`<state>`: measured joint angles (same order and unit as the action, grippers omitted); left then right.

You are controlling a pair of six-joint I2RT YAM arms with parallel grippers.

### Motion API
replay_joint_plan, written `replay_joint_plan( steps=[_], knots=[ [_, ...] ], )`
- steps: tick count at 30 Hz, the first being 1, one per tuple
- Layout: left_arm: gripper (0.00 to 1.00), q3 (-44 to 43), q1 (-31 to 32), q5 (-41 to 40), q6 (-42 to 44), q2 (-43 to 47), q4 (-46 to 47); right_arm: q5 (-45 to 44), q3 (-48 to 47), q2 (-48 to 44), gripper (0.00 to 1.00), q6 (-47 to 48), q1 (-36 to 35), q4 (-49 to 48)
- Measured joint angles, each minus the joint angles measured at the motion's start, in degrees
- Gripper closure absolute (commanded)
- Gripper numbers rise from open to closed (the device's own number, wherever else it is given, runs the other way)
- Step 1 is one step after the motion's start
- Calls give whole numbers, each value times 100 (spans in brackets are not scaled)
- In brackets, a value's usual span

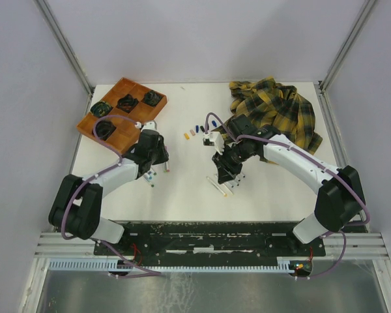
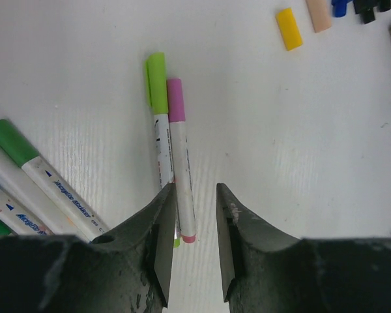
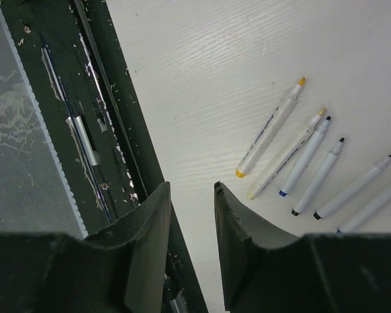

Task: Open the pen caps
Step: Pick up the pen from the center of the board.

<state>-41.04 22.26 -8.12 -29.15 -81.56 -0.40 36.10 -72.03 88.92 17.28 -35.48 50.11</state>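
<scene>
The surface [image 2: 300, 163] is matt white with fine grain. On it, the pen caps [image 2: 158, 81] look smooth plastic; at its far-right corner lies soft checked cloth [image 1: 280, 107].

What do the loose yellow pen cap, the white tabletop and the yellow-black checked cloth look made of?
Loose yellow pen cap: smooth matte plastic, probably; even colour, crisp edges.
White tabletop: likely painted or laminated wood; fine grain lines under a faint sheen.
Yellow-black checked cloth: soft woven fabric; it lies crumpled in folds.
</scene>
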Motion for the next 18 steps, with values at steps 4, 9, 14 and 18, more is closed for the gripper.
replay_joint_plan(
  steps=[4, 9, 14, 18],
  knots=[
    [67, -363, 76, -256, 153, -422, -378, 17, 0, 0, 60, 4, 0, 15],
    [68, -629, 184, -389, 269, -756, -667, 42, 0, 0, 60, 11, 0, 17],
    [70, -881, 271, -407, 313, -988, -789, 57, -7, 0, 60, 13, 0, 17],
    [70, -1036, 319, -538, 317, -1198, -879, 103, -9, 0, 60, 13, 0, 20]
  ],
)
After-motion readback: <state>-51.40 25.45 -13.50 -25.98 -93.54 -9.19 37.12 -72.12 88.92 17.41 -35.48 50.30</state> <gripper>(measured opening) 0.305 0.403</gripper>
